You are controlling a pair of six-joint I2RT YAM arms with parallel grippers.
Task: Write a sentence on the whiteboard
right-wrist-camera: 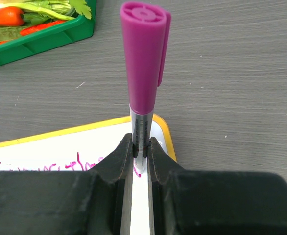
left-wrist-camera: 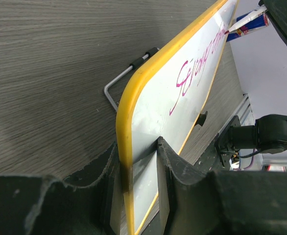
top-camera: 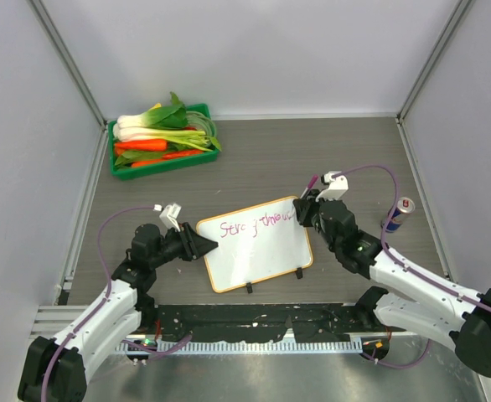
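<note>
Top external: left gripper (top-camera: pixel 200 244) clamps the whiteboard (top-camera: pixel 262 255) by its edge; right gripper (top-camera: pixel 302 209) pinches the marker (right-wrist-camera: pixel 143 73). Advise light, even tip pressure, holding the sentence (top-camera: pixel 254 224) level.

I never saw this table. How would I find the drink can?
Start at the grey table and look to its right edge, near the wall. The can sits there, right of the whiteboard. It alone is a small blue-and-silver cylinder.

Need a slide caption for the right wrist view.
Right tool grips pink marker over the whiteboard, beside pink writing.
</note>
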